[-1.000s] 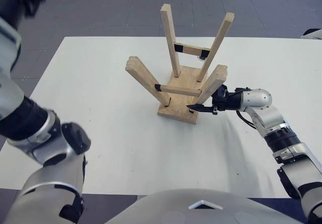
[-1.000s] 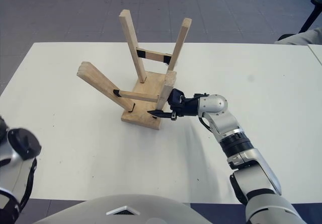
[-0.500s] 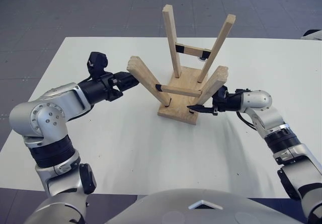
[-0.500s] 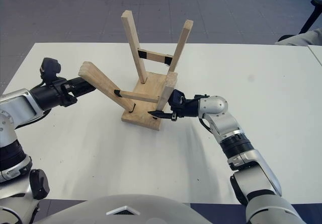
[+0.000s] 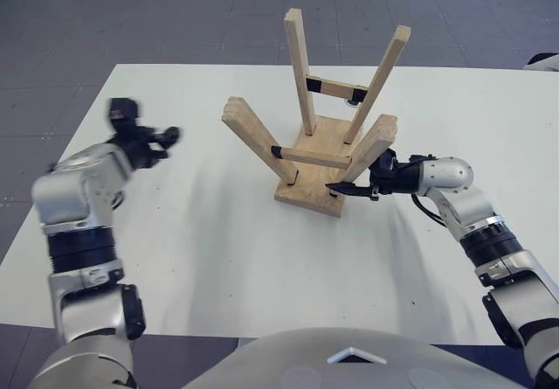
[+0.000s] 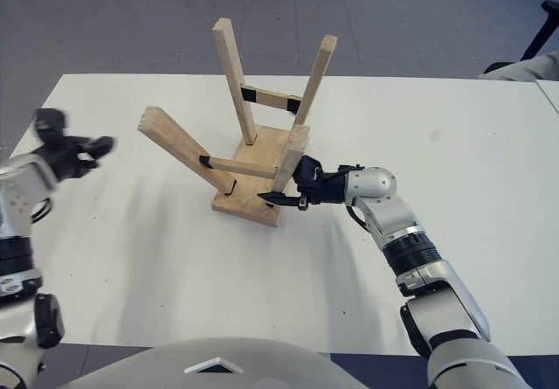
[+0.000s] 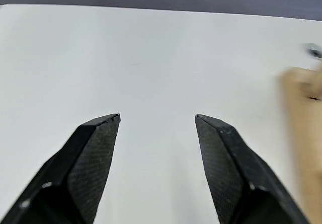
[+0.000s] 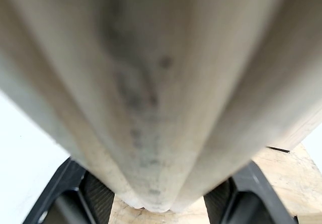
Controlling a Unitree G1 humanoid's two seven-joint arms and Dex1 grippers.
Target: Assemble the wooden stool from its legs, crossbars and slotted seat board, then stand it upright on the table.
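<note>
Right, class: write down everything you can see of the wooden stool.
The pale wooden stool sits upside down. Its seat board lies flat on the white table, with four splayed legs pointing up, joined in pairs by two black-ended crossbars. The right gripper has its fingers around the near right leg by its base.

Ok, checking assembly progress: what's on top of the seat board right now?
Four legs stand up from the seat board, paired by two crossbars. The right gripper grips the near right leg at its base, covering that joint.
</note>
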